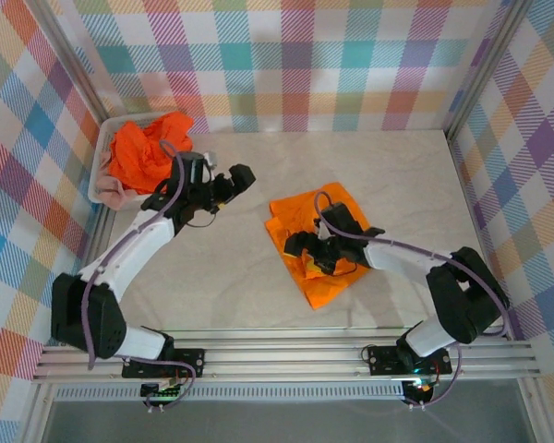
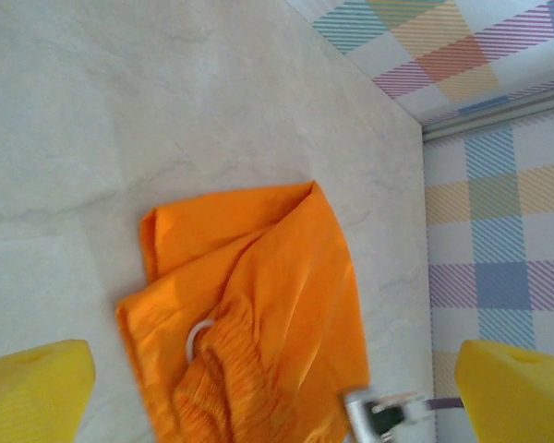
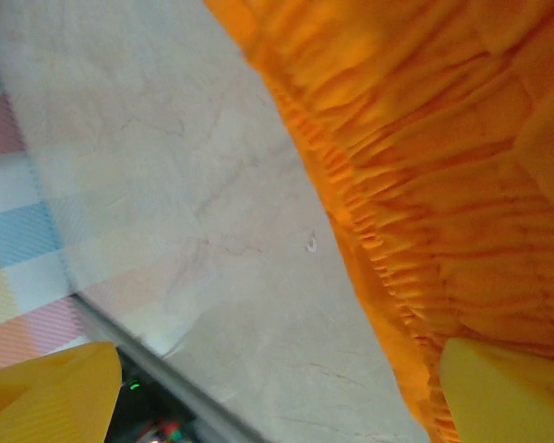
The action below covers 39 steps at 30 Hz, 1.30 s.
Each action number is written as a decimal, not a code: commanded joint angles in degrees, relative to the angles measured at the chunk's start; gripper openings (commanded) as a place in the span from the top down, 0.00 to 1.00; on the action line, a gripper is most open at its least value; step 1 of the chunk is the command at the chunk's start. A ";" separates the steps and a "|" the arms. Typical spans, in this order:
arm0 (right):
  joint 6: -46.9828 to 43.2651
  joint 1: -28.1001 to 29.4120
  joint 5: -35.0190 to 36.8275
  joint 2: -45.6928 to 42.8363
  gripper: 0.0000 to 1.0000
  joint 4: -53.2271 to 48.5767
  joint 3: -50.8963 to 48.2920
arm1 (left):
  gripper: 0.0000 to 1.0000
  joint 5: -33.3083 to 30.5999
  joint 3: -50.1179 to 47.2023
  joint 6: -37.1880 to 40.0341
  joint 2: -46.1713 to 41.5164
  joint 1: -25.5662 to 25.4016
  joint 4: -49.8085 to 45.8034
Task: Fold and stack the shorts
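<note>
One pair of orange shorts lay on the pale counter, a little right of the middle of the top picture. They were bunched up and partly folded over. The right gripper hung just over them, at their lower left side. Its yellow pads were wide apart. One was over the puckered waistband and the other was over bare counter, and it had hold of nothing that I could see.

The left gripper was left of the middle, over bare counter and apart from those shorts. Its yellow fingers were spread very wide, with nothing between them. In its own camera the orange shorts lay in the middle of the frame.

In the upper left corner stood a white basket. A heap of orange shorts was piled in it, and a bit of pink cloth peeked out at the basket's lower edge.
</note>
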 commanded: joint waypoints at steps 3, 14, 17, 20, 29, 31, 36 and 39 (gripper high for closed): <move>-15.82 6.04 21.38 2.69 0.12 -25.00 16.86 | 0.00 -6.24 -3.09 5.29 -10.54 1.45 -8.40; -24.65 11.74 35.40 26.91 0.22 -40.77 39.84 | 0.00 -4.86 -8.72 6.49 -19.11 5.85 -13.02; -24.99 11.66 36.02 30.82 0.26 -41.80 41.44 | 0.00 -4.70 -9.57 6.22 -19.58 5.93 -12.84; -24.91 11.50 37.96 33.67 0.37 -42.72 41.50 | 0.00 -4.40 -10.00 6.13 -19.74 5.93 -12.84; -24.07 2.96 38.01 33.96 0.59 -42.03 36.25 | 0.00 -3.82 -11.13 5.36 -19.78 5.93 -12.04; -25.09 -0.29 37.54 33.44 0.60 -41.45 34.59 | 0.00 -3.70 -11.34 5.25 -19.83 5.93 -11.86; -30.35 -7.98 38.09 31.44 0.62 -39.91 31.05 | 0.00 -3.69 -11.72 5.25 -20.03 5.93 -11.96; -32.58 -13.48 38.18 30.45 0.62 -40.60 29.94 | 0.00 -3.61 -11.91 5.34 -20.09 5.93 -12.04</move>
